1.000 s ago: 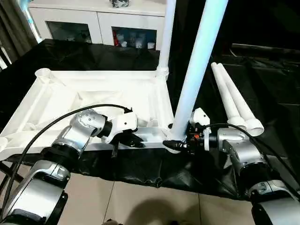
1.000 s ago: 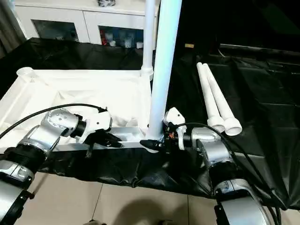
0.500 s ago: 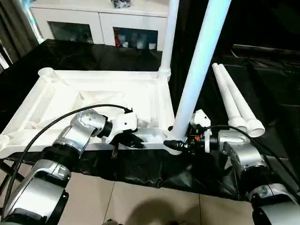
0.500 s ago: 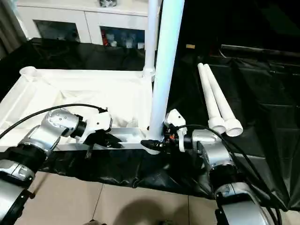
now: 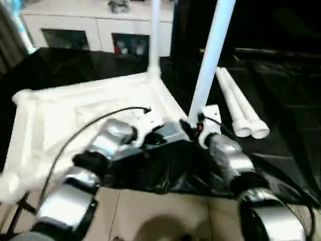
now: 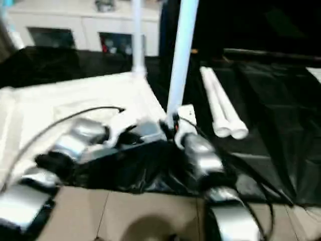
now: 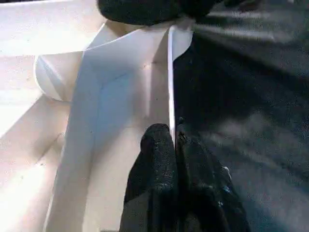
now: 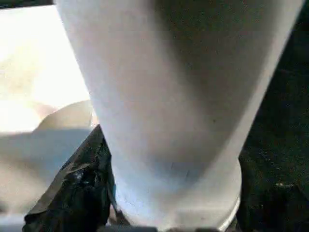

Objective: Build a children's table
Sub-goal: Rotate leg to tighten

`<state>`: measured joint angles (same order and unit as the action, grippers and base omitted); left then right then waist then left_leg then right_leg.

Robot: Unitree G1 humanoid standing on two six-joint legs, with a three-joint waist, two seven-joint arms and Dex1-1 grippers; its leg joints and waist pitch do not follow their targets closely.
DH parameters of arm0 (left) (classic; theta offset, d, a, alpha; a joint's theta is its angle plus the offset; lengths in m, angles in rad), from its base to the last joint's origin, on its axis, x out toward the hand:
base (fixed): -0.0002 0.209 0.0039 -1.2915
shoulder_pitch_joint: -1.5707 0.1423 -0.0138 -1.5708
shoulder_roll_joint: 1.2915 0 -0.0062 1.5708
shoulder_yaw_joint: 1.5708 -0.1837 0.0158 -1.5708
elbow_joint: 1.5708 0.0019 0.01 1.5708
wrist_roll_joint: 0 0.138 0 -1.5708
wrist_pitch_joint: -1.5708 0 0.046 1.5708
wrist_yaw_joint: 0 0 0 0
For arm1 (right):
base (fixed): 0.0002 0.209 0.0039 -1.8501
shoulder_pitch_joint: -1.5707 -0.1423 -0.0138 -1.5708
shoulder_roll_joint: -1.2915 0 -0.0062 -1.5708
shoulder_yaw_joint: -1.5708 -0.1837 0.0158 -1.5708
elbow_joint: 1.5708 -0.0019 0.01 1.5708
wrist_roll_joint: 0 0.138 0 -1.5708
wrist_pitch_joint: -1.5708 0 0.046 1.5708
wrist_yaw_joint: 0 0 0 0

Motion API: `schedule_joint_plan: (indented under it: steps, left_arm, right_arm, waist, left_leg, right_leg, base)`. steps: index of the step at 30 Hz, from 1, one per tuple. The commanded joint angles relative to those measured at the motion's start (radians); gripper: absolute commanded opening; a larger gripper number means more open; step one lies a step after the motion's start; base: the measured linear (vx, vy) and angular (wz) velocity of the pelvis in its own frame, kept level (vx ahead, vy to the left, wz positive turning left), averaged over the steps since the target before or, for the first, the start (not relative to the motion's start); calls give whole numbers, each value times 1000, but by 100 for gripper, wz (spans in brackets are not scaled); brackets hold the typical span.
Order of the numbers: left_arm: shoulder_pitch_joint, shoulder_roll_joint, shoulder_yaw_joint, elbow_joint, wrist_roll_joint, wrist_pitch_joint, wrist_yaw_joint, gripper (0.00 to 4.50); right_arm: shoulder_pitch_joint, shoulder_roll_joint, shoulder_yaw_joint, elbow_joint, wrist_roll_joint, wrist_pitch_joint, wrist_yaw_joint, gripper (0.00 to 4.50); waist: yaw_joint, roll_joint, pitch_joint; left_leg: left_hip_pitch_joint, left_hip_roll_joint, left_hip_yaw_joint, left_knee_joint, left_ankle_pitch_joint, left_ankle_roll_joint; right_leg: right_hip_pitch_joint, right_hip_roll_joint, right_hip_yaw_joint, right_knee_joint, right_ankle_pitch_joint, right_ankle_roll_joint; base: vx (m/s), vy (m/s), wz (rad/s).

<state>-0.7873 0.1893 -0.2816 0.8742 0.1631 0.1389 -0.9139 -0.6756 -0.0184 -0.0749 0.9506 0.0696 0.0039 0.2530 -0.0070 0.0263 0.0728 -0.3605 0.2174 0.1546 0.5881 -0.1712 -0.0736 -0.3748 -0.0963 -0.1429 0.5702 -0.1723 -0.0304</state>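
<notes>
The white tabletop (image 5: 60, 108) lies underside up on black cloth. One white leg (image 5: 154, 40) stands upright in its far right corner socket. A second leg (image 5: 210, 55) stands at the near right corner, and my right gripper (image 5: 193, 128) is shut on its base; the right wrist view has the leg (image 8: 174, 96) between the black fingers (image 8: 77, 193). My left gripper (image 5: 160, 138) is on the near rim, close to that corner. Its fingers (image 7: 157, 150) pinch the thin white rim (image 7: 170, 72) in the left wrist view. Two loose legs (image 5: 241, 110) lie side by side to the right.
A white cabinet with glass doors (image 5: 75, 30) stands behind the work. Black cloth (image 5: 281, 75) covers the surface and hangs over the near edge above the tiled floor (image 5: 150, 211).
The whole picture has swung and blurred, so the camera has moved. Both grippers keep their holds: the left on the rim, the right on the near leg.
</notes>
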Motion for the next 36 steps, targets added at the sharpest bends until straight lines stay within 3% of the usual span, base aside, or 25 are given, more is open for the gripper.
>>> schedule_joint_plan:
  steps: [1, 2, 3, 4, 5, 6, 7, 8, 10, 11, 13, 15, 18, 20, 22, 23, 24, 25, 28, 29, 34, 36]
  left_arm:
    - [-37, -83, -23, -13, -7, -25, 36, 0]
    - [-38, -79, -26, -7, 0, -35, 38, 0]
    - [-37, -74, -29, -7, 5, -42, 38, 0]
    - [-35, -66, -31, -7, 11, -55, 38, 0]
    - [-32, -57, -33, -8, 14, -66, 30, 0]
    - [-27, -46, -33, -12, 12, -78, 18, 0]
    - [-20, -34, -33, -19, 9, -96, 1, 0]
    - [-11, -19, -32, -29, 3, -113, -21, 0]
    - [0, -1, -31, -38, -4, -143, -51, 0]
    - [11, 17, -29, -49, -12, -151, -83, 0]
    - [21, 37, -30, -57, -17, -176, -118, 0]
    - [35, 69, -32, -68, -25, -191, -179, 0]
    - [49, 110, -36, -77, -36, -215, -255, 0]
    - [53, 129, -36, -82, -48, -220, -299, 0]
    - [57, 146, -37, -84, -55, -235, -337, 0]
    - [60, 160, -39, -87, -61, -243, -369, 0]
    - [62, 170, -40, -89, -63, -244, -387, 0]
    - [63, 179, -42, -90, -65, -246, -401, 0]
    - [66, 203, -47, -95, -70, -250, -448, 0]
    - [66, 210, -42, -92, -80, -248, -474, 0]
    - [69, 224, -39, -106, -98, -239, -528, 0]
    - [72, 231, -42, -115, -103, -235, -554, 0]
  right_arm:
    - [-20, 106, 69, 28, -12, -8, 36, 277]
    - [-22, 112, 74, 30, -16, -20, 52, 277]
    - [-22, 115, 73, 29, -12, -24, 70, 333]
    - [-24, 118, 67, 30, -9, -28, 83, 347]
    - [-23, 118, 60, 25, 0, -31, 107, 347]
    - [-25, 116, 52, 24, 9, -35, 124, 347]
    - [-24, 109, 53, 22, 9, -39, 139, 354]
    - [-21, 94, 62, 22, 4, -45, 162, 384]
    - [-17, 74, 72, 23, -3, -55, 190, 394]
    - [-11, 49, 82, 18, -7, -57, 225, 398]
    - [-2, 23, 88, 2, -1, -59, 280, 398]
    - [11, -16, 97, -28, 13, -53, 380, 398]
    - [37, -72, 128, -90, 37, -41, 554, 398]
    - [56, -104, 151, -133, 54, -16, 661, 398]
    - [69, -131, 173, -162, 53, -6, 741, 398]
    - [78, -153, 191, -184, 53, 2, 805, 398]
    - [83, -169, 203, -197, 55, 11, 848, 398]
    - [86, -183, 212, -205, 56, 19, 886, 398]
    - [93, -223, 240, -224, 52, 28, 977, 382]
    - [92, -234, 249, -224, 46, 20, 999, 373]
    - [96, -255, 267, -241, 42, 36, 1042, 340]
    - [100, -261, 275, -253, 38, 42, 1060, 322]
  waist:
    - [17, -9, -43]
    - [19, -75, -40]
    - [10, -75, -49]
    - [19, -61, -45]
    - [31, -37, -66]
    - [39, -28, -79]
    - [33, -18, -85]
    - [26, -25, -79]
    - [20, -29, -71]
    - [13, -31, -71]
    - [8, -28, -72]
    - [8, -29, -73]
    - [16, -30, -78]
    - [24, -26, -82]
    - [24, -25, -86]
    - [31, -25, -92]
    - [30, -26, -91]
    - [35, -25, -92]
    - [42, -27, -92]
    - [45, -33, -88]
    - [49, -32, -82]
    - [49, -32, -83]
  left_leg:
    - [12, 64, 20, -197, -844, -20]
    - [161, -57, 56, 45, -591, -30]
    - [155, -75, 44, 109, -439, 1]
    - [86, -61, 27, 84, -325, 30]
    - [-8, -25, -14, -5, -244, 46]
    - [24, -5, -16, -52, -248, 36]
    - [40, 5, -11, -62, -217, 38]
    - [27, 1, -1, -69, -221, 52]
    - [28, -4, 4, -67, -290, 62]
    - [36, -12, 5, -58, -339, 62]
    - [26, -9, 3, -60, -314, 67]
    - [22, -3, 3, -62, -290, 73]
    - [25, 0, 8, -60, -261, 86]
    - [27, 12, 13, -60, -214, 106]
    - [22, 15, 19, -58, -187, 106]
    - [15, 16, 22, -53, -133, 118]
    - [9, 16, 23, -52, -120, 123]
    - [10, 17, 22, -50, -113, 129]
    - [11, 14, 24, -48, -109, 130]
    - [12, 15, 26, -50, -129, 118]
    - [13, 13, 24, -54, -168, 72]
    - [13, 15, 22, -55, -162, 71]
  right_leg:
    - [46, -4, 65, 69, -303, -79]
    - [-133, -6, 31, -194, -901, 43]
    - [-135, -72, 49, -186, -1068, 62]
    - [-56, -121, 88, -183, -1107, 59]
    - [60, -139, 109, -111, -932, 53]
    - [23, -78, 84, -90, -687, 15]
    - [17, -61, 81, -71, -409, -93]
    - [26, -49, 79, -62, -281, -161]
    - [22, -50, 74, -73, -367, -167]
    - [16, -55, 71, -90, -512, -137]
    - [21, -57, 69, -94, -525, -122]
    - [22, -57, 72, -89, -485, -130]
    - [22, -55, 79, -77, -400, -172]
    - [20, -49, 80, -60, -295, -217]
    - [21, -49, 81, -50, -244, -239]
    - [28, -47, 81, -34, -158, -261]
    - [29, -47, 82, -29, -132, -265]
    - [29, -49, 82, -25, -105, -274]
    - [30, -50, 84, -23, -92, -280]
    - [28, -52, 84, -29, -140, -269]
    - [29, -52, 84, -42, -276, -216]
    - [29, -52, 84, -42, -285, -205]
  base:
    - [28, -84, 24]
    - [28, -84, 24]
    - [80, -67, -2]
    - [0, 0, 0]
    - [99, 13, -32]
    - [75, -12, -8]
    - [67, -20, -6]
    - [0, 0, 0]
    - [0, 0, 0]
    - [0, 0, 0]
    - [0, 0, 0]
    - [0, 0, 0]
    - [0, 0, 0]
    - [0, 0, 0]
    - [58, -25, 10]
    - [60, -21, 8]
    - [54, -9, 3]
    - [0, 0, 0]
    - [0, 0, 0]
    - [0, 0, 0]
    - [0, 0, 0]
    - [0, 0, 0]
